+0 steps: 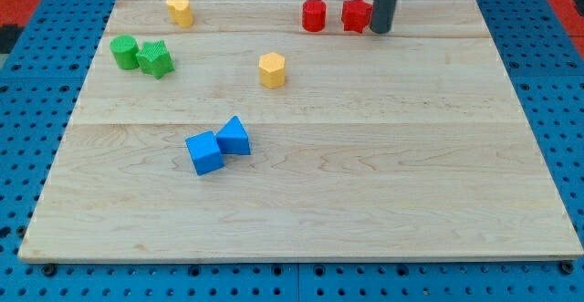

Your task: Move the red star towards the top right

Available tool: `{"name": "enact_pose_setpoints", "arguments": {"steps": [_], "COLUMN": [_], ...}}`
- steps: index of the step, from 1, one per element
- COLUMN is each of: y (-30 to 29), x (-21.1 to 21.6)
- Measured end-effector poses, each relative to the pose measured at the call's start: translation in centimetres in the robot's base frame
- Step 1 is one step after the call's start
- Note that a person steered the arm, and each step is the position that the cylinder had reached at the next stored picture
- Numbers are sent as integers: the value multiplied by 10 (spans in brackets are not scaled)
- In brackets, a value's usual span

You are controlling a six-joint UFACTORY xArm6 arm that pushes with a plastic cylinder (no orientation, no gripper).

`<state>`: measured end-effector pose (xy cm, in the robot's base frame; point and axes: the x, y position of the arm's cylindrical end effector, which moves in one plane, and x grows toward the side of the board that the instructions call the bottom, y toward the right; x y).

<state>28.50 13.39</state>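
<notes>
Red star (356,15) sitting at upper right of frame, near board's top edge. My tip (380,31) touching its right side, holding nothing. Red cylinder (314,15) lying just left of star. Judging: push not set up; tip needing to be circling round to star's left-lower side.

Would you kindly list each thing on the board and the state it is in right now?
my tip: on the board, against the red star's right side.
red star: near the top edge, partly hidden by the rod.
red cylinder: upright, just left of the star.
yellow blocks: standing apart.
green cylinder and green star: touching.
blue blocks: touching.
</notes>
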Motion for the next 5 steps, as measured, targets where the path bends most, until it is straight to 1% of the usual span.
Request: {"name": "enact_pose_setpoints", "arguments": {"steps": [1,2,3,4,5], "y": [-61,-94,-77,-27,-26], "x": [8,-39,-62,-61,-43]}}
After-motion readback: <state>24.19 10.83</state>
